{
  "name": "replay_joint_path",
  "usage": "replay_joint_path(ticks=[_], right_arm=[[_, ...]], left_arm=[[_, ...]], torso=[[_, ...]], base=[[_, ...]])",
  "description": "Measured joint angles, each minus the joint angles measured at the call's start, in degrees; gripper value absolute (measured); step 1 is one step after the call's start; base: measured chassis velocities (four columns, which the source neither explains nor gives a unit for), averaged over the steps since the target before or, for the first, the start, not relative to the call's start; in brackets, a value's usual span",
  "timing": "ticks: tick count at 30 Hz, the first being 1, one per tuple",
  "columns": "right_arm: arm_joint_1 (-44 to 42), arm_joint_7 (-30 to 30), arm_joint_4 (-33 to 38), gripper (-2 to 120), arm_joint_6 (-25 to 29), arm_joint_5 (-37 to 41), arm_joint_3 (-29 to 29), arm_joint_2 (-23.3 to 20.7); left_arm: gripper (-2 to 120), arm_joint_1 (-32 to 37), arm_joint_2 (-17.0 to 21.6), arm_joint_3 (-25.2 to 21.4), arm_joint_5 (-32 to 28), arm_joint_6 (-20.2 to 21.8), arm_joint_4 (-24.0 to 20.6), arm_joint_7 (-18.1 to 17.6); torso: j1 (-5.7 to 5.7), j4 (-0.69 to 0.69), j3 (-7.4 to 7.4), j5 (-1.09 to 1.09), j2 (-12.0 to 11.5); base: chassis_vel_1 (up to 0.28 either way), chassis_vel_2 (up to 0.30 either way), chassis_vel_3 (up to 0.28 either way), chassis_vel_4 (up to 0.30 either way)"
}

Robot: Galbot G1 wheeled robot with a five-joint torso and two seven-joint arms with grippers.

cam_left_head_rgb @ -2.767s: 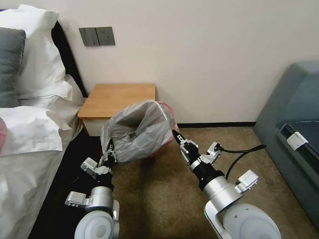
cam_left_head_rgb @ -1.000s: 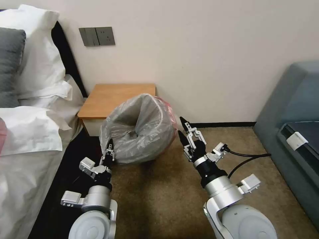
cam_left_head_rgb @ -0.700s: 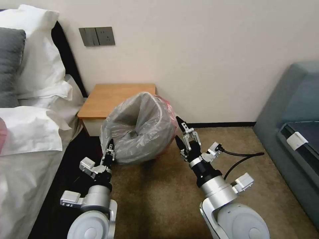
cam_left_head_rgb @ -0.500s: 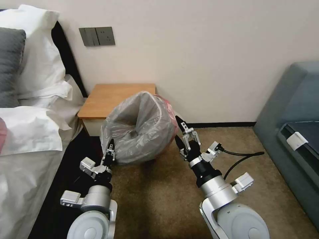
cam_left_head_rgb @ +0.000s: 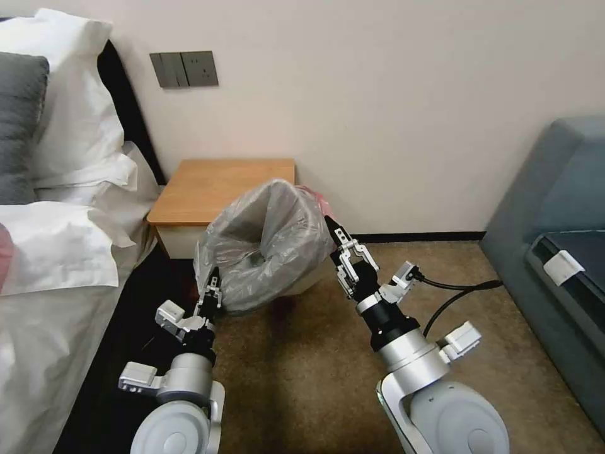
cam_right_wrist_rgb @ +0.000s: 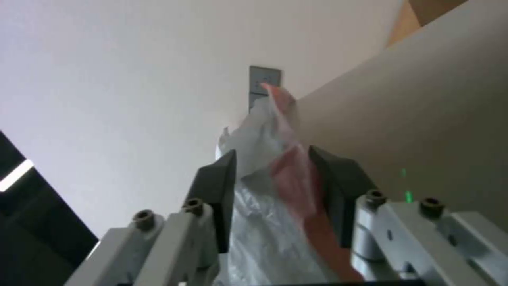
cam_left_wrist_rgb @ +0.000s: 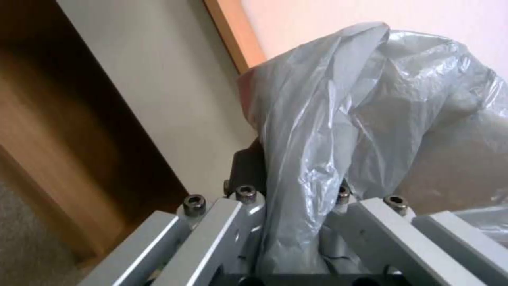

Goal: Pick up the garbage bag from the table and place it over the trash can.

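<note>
Two grippers worked the bag [cam_left_head_rgb: 268, 243], which hung open in front of the table [cam_left_head_rgb: 220, 189]. At the bag's 7 o'clock, the left gripper [cam_left_head_rgb: 211, 291] was clamped on its grey plastic. At 3 o'clock, the right gripper [cam_left_head_rgb: 337, 243] had its fingers [cam_right_wrist_rgb: 217, 186] spread apart, the pinkish-red edge lying loose between them. Carpet [cam_left_head_rgb: 315, 366] lay below; the bed [cam_left_head_rgb: 57, 252] stood at 9 o'clock.

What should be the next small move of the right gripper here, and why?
Probably shut the right gripper: its jaws stand open around the pinkish edge of the garbage bag, not yet pinching it, while the left gripper already holds the opposite side.
</note>
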Motion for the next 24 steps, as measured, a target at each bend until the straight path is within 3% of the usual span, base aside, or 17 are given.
replay_joint_path(ticks=[11,24], right_arm=[[0.1,1.8,-1.2,0,1.0,-2.2,0.0,0.1],[0.4,6.0,-4.8,0,2.2,-9.6,0.5,0.6]], left_arm=[[8,-0.4,-0.2,0.1,0.0,-0.3,0.5,0.5],[8,-0.1,0.1,0.2,-0.2,-0.4,-0.1,0.6]], torso=[[0.00,0.00,0.00,0.00,0.0],[0.00,0.00,0.00,0.00,0.0]], base=[[0.000,0.000,0.000,0.000],[0.000,0.000,0.000,0.000]])
